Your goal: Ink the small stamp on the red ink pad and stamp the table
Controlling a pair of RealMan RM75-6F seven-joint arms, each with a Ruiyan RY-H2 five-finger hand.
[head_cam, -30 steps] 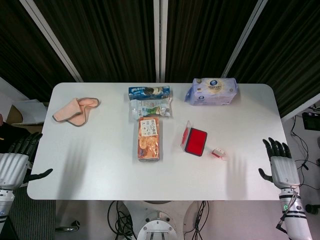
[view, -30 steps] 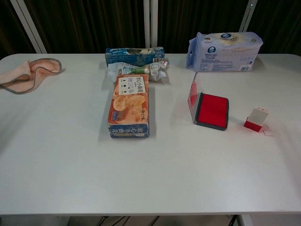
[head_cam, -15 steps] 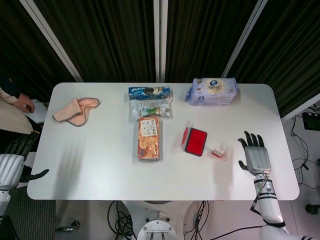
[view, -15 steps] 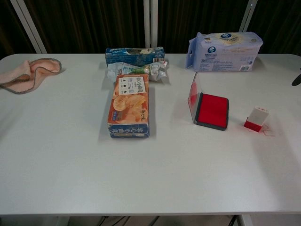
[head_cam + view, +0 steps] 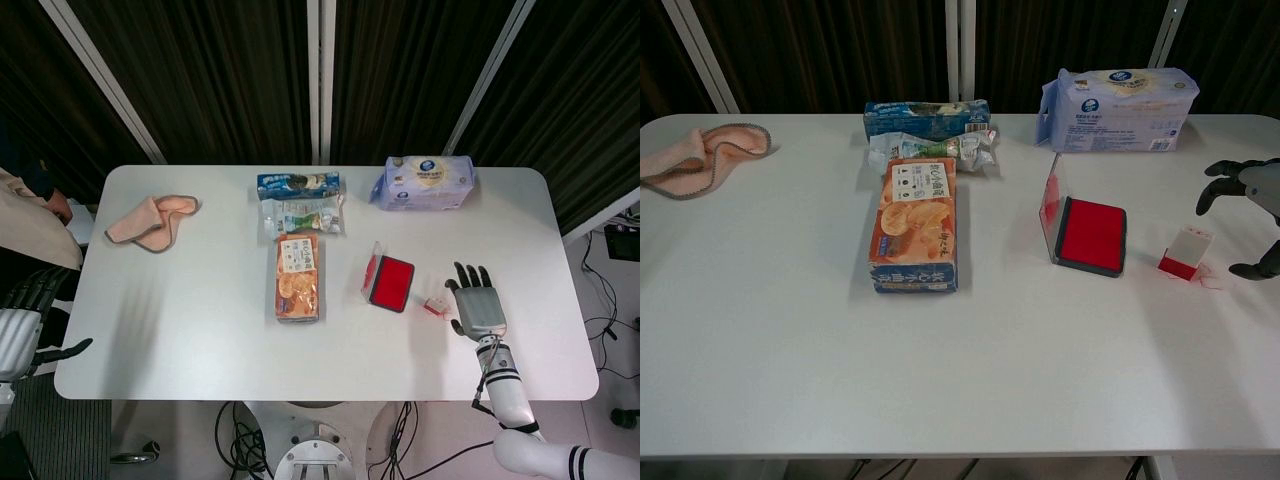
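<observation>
Head view shows the right hand [image 5: 476, 308] over the table [image 5: 200, 320], palm down, dark fingers [image 5: 470, 275] spread and holding nothing. Just off its thumb side sits the stamp [image 5: 436, 305], a small white block with a red base, upright and untouched; a faint red smear marks the table beside it. Beyond the stamp lies the ink pad [image 5: 391, 282], a flat dark tray of bright red felt with its clear lid [image 5: 370, 268] tipped up on the far side from the hand. Farther off lie an orange snack box [image 5: 298, 277], glossy crinkled packets [image 5: 300, 215], a blue box [image 5: 298, 183], a soft tissue pack [image 5: 424, 182] and a pink cloth [image 5: 150, 221]. Nothing stands between hand and stamp. The left hand [image 5: 20, 325] hangs off the table's edge, well apart from everything, open with fingers spread. A second ago the right hand was near the table's right edge; it has come in beside the stamp.
</observation>
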